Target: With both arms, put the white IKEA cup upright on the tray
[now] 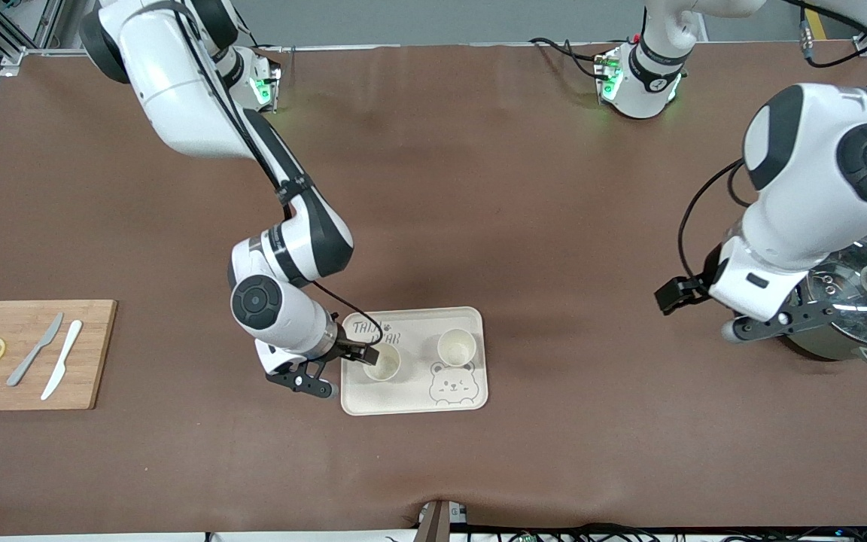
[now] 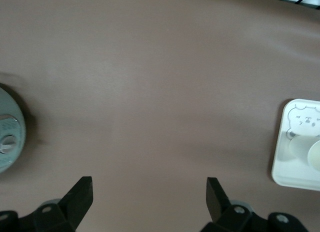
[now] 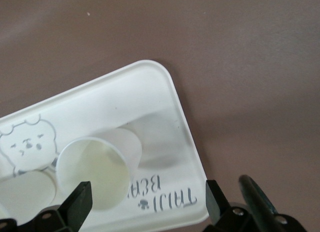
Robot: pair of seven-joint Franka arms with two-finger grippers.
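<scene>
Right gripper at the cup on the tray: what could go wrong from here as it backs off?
The right gripper is open, its fingers already above the rim of the upright cup on the tray; a dip as it retreats could catch the rim and tip it. The second cup stands beside it, so a knocked cup might topple that one too. The left gripper is moving, open, high above the table and to the side of the lidded pot, clear of it.
</scene>
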